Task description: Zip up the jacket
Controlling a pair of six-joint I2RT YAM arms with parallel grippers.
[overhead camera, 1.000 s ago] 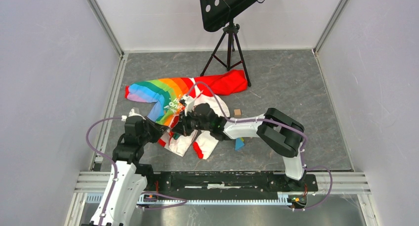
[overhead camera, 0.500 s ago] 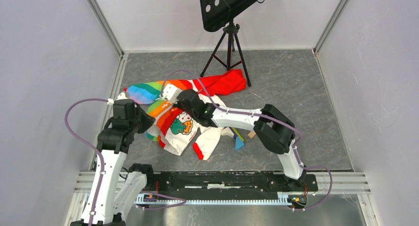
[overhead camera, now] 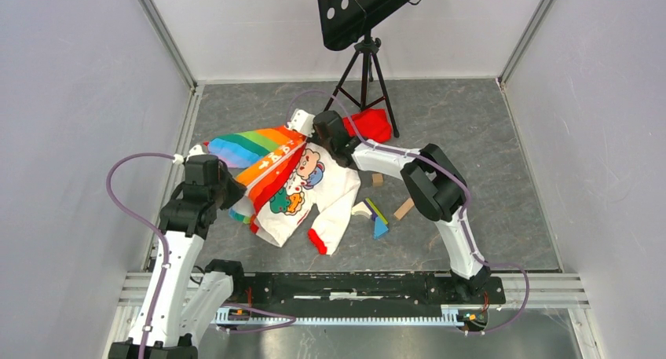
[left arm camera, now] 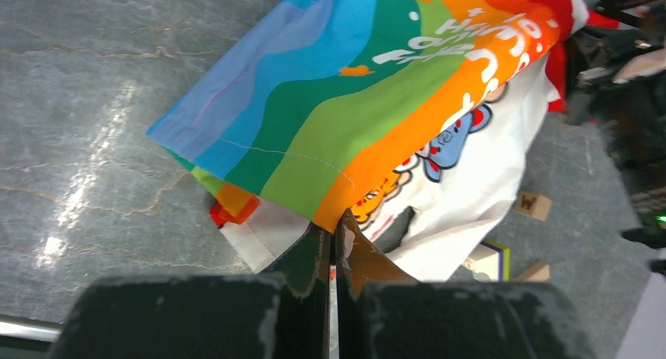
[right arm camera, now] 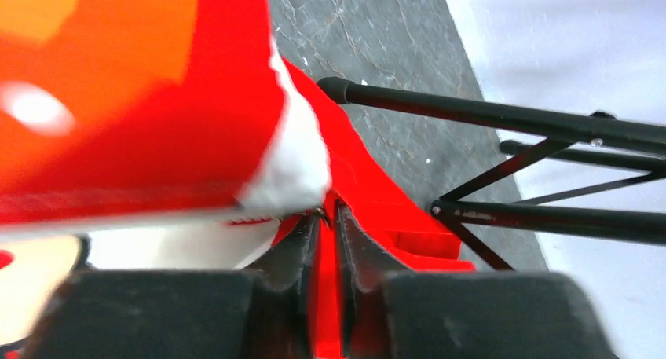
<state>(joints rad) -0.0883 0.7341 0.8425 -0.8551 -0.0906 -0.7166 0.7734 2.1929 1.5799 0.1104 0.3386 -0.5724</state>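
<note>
The jacket point(overhead camera: 302, 188) lies stretched on the grey floor, its white cartoon front up, with the rainbow panel point(overhead camera: 251, 144) to the left and a red sleeve point(overhead camera: 371, 125) at the back. My left gripper point(overhead camera: 232, 194) is shut on the jacket's lower edge; in the left wrist view its jaws point(left arm camera: 336, 232) pinch the fabric where orange stripe meets white point(left arm camera: 353, 108). My right gripper point(overhead camera: 309, 131) is shut on the jacket's top edge at the collar. In the right wrist view its tips point(right arm camera: 330, 212) hold red and white fabric point(right arm camera: 157, 115), blurred.
A black music stand's tripod point(overhead camera: 363, 68) stands just behind the right gripper, its legs close in the right wrist view point(right arm camera: 503, 123). Small wooden blocks point(overhead camera: 378, 179) point(overhead camera: 403, 209) and a coloured block point(overhead camera: 375, 214) lie right of the jacket. Grey walls enclose both sides.
My right gripper has travelled from the jacket's lower front up to the collar. The two front halves have come together and the cartoon front now shows. My left gripper has drawn back to the left.
</note>
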